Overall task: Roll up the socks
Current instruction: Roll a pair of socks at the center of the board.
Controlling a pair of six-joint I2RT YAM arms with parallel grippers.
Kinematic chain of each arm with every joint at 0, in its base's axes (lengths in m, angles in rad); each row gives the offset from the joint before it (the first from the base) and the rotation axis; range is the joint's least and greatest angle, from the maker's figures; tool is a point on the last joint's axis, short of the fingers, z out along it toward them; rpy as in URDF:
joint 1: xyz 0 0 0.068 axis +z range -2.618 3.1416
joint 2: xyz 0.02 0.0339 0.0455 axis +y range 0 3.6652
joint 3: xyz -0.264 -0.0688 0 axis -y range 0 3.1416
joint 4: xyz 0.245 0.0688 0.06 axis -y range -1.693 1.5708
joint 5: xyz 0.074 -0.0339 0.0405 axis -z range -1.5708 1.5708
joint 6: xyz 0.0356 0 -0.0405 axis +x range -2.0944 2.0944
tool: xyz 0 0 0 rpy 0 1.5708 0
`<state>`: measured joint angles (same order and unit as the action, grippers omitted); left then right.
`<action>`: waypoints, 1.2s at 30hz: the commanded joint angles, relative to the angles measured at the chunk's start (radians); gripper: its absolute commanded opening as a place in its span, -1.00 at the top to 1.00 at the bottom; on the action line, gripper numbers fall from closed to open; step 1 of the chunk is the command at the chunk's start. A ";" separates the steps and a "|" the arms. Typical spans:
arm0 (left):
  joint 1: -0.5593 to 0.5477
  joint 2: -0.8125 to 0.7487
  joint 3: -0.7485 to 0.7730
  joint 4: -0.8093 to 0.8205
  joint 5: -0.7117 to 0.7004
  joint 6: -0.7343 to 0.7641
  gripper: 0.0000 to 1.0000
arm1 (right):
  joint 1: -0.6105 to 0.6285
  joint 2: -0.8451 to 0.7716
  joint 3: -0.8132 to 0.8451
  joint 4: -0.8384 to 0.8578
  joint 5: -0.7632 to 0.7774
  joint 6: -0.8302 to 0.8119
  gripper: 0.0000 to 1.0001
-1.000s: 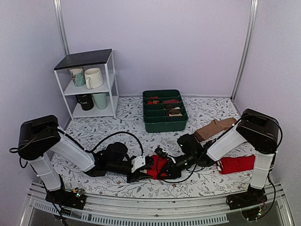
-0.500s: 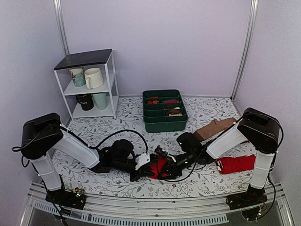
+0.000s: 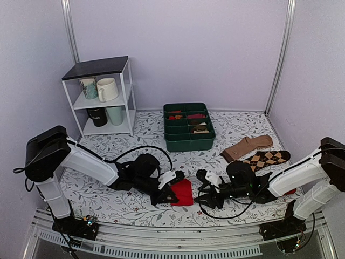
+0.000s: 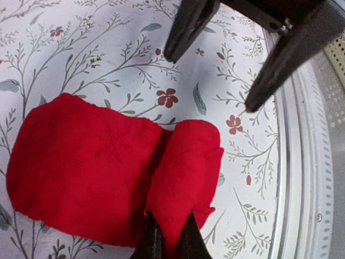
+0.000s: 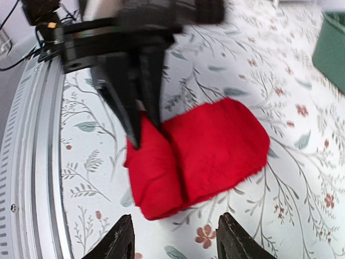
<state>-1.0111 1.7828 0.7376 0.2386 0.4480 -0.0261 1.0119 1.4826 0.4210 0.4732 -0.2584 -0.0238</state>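
Socks (image 4: pixel 102 172), apparently part-rolled, sit pinched in the left gripper (image 4: pixel 170 229); right gripper (image 4: pixel 211 80) faces them, jaws apart, argyle sock (image 3: pixel 265 159) behind.

arms (image 3: pixel 86 164): white links, black joints | cables (image 3: pixel 135 148): black | jaws: dark, perhaps plastic

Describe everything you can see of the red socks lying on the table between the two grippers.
The socks are bright red, soft-looking fabric, folded into a flat bundle with a thicker rolled part at one end. They lie on the flowered tablecloth near the front edge. The left gripper is shut, pinching the rolled part; the right gripper is open and touches nothing.
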 commanded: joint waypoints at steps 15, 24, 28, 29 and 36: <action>0.058 0.095 0.004 -0.259 0.078 -0.098 1.00 | 0.200 0.173 0.109 0.044 0.238 -0.300 -0.11; 0.063 0.112 0.018 -0.259 0.088 -0.091 1.00 | 0.211 0.238 0.140 0.008 0.236 -0.282 0.04; 0.063 0.116 0.026 -0.249 0.085 -0.086 0.94 | 0.211 0.274 0.162 -0.034 0.250 -0.235 0.37; 0.063 0.112 0.024 -0.241 0.083 -0.085 0.86 | 0.211 0.281 0.164 -0.042 0.257 -0.223 0.42; 0.060 0.034 0.020 -0.136 0.049 -0.048 0.34 | 0.179 0.311 0.172 -0.115 0.188 -0.063 0.64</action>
<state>-0.9524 1.8278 0.7929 0.1608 0.5758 -0.1078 1.2079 1.7233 0.5804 0.4866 -0.0055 -0.2005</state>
